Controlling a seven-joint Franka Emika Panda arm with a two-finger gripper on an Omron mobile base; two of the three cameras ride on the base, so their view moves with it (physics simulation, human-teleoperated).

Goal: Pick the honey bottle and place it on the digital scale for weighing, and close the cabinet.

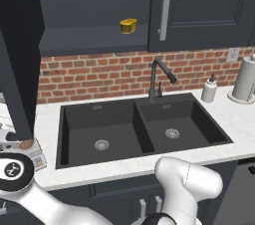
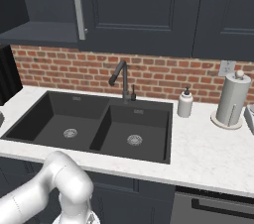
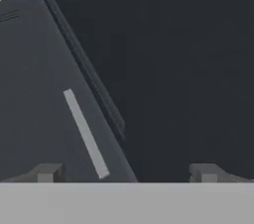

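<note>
The gripper sits close against a dark cabinet door, its tips well apart with nothing between them, a silver handle just ahead. At the counter's left edge the honey bottle rests on the scale. Beyond lies the sink. Above it a yellow container sits on the open shelf.

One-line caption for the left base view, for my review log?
Open cabinet door swung out over the counter, yellow container on its shelf, above a black double sink and brick wall.
</note>
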